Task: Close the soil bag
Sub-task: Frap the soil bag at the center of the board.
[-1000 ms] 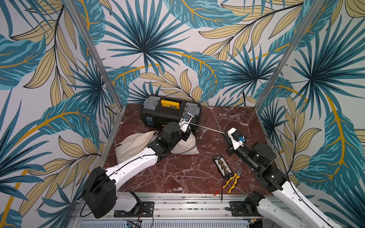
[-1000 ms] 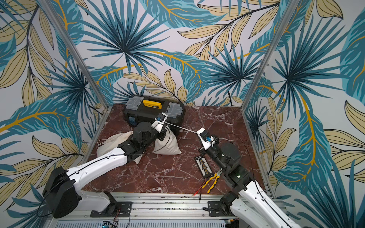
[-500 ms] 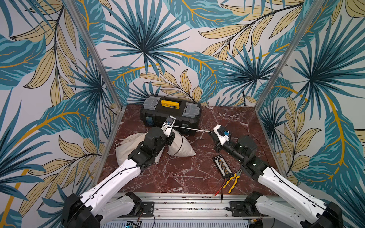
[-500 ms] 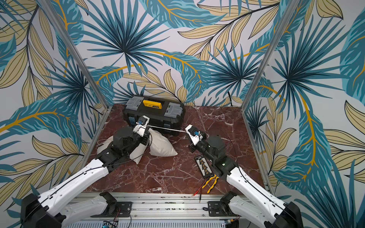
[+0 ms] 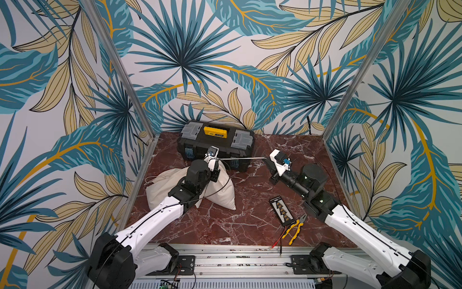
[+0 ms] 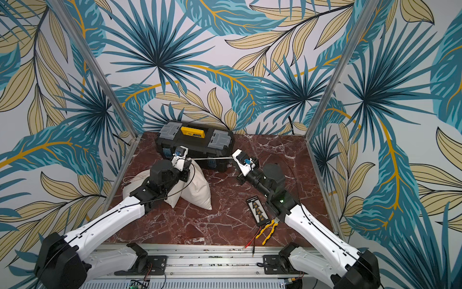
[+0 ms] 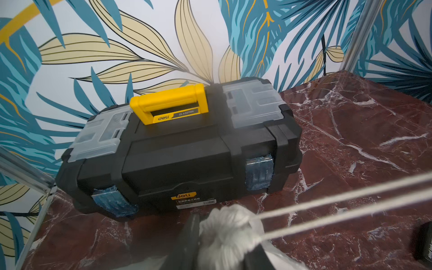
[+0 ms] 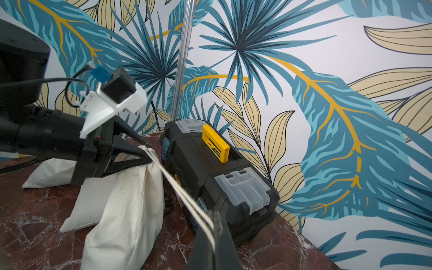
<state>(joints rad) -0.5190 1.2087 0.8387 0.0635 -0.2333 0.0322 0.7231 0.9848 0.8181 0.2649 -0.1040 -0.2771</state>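
Left hand: the left hand (image 8: pixel 148 156) is up at the top of the soil bag (image 8: pixel 126 210), one finger (image 8: pixel 131 140) on each side of the bunched neck and cloth touching both. Squeezing or going slack? Can't tell from these angles.
Right hand: the right hand (image 8: pixel 214 218) is clenched, with the drawstring (image 8: pixel 177 187) pinched between its fingertips. It sits well apart from the left hand and higher than it.
Drawstring: two pale strands, drawn straight and clear of the worktop (image 5: pixel 250 225). They run from the bag's neck at the left hand's fingertips across to the right hand's fingertips.
Soil bag: cream cloth, plump, standing on the worktop directly under the left hand. In the left wrist view its mouth is puckered into a tight bunch between the fingers.
Second sack: a second sack (image 5: pixel 160 185) of the same cloth lies behind the left hand's wrist, on the side away from the right hand, touching the soil bag.
Toolbox: the toolbox (image 5: pixel 217 140) is black with a yellow handle and its lid is down. It sits just beyond both hands' fingertips, and the taut string crosses in front of it.
Pliers: yellow-handled pliers (image 5: pixel 296 227) lie on the worktop back behind the right hand, by that arm's forearm. A black strip (image 5: pixel 281 210) lies just beside them, nearer the hand.
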